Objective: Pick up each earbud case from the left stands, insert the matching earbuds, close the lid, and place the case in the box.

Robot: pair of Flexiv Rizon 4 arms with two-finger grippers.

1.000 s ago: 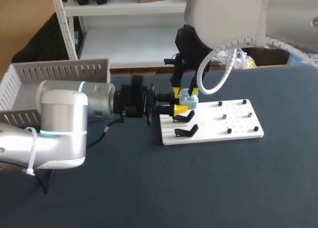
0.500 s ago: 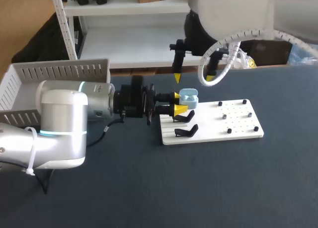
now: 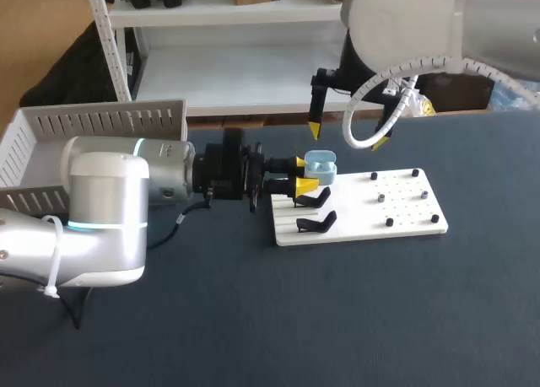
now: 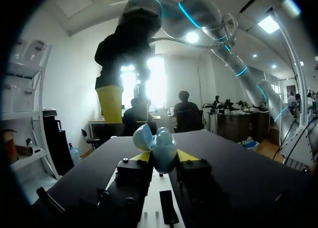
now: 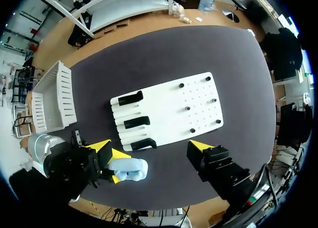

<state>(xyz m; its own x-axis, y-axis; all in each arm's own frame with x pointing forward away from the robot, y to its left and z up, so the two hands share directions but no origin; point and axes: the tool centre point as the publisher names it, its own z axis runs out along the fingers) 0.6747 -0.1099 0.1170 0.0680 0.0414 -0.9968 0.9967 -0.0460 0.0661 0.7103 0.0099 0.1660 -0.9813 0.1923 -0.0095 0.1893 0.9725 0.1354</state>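
Over the 10 o'clock corner of the white board (image 3: 346, 225), left gripper (image 3: 303, 174) pinches the earbud case (image 3: 320, 167), lid open. Up at 1 o'clock of the case, right gripper (image 3: 348, 137) hangs, fingers spread. At 9 o'clock of the board, well apart: box (image 3: 101, 121).

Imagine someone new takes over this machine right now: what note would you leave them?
Left gripper: shut on the light blue earbud case, lid open, over the white board.
Right gripper: open, empty, raised behind the board.
Done: case lifted; all three black stands are bare.
To do: close the lid, place the case in the box. Earbuds inside: yes.
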